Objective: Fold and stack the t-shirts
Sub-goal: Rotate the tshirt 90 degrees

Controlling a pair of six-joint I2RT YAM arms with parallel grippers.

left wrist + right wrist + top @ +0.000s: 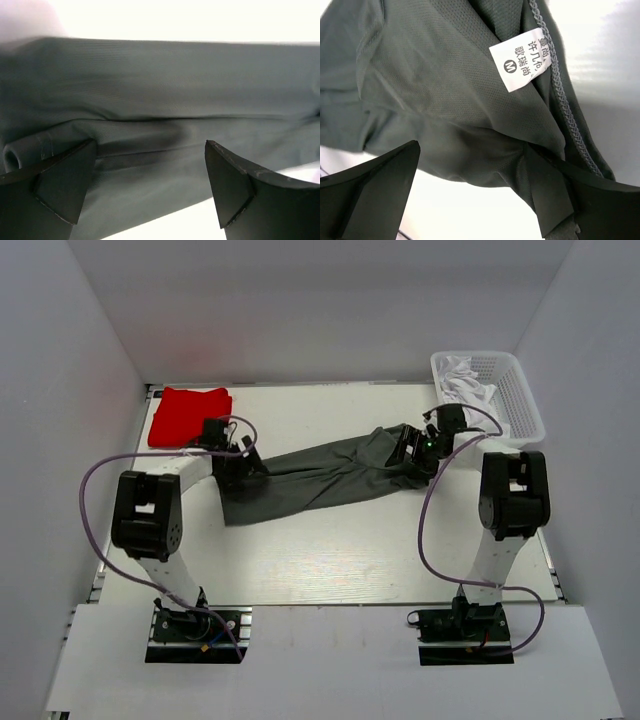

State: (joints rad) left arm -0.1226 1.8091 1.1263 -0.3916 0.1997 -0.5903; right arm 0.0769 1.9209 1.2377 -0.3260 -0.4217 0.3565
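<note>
Dark charcoal grey cotton t-shirt (pixel 320 478) is unfolded, bunched into a long diagonal band across the white surface (pixel 330 560). It runs from the left hand (pixel 240 465) up to the right hand (pixel 414 448). Both hands are open, fingers spread wide over the fabric, neither pinching it. Right wrist view shows fine mesh weave, a stitched hem and a white size label (pixel 517 60) marked M. One right finger may touch a fold, hard to tell. Bright red t-shirt (pixel 190 417) sits folded in the far-left corner. White plastic basket (pixel 527 410) at far right, pale cloth (pixel 465 380) inside.
</note>
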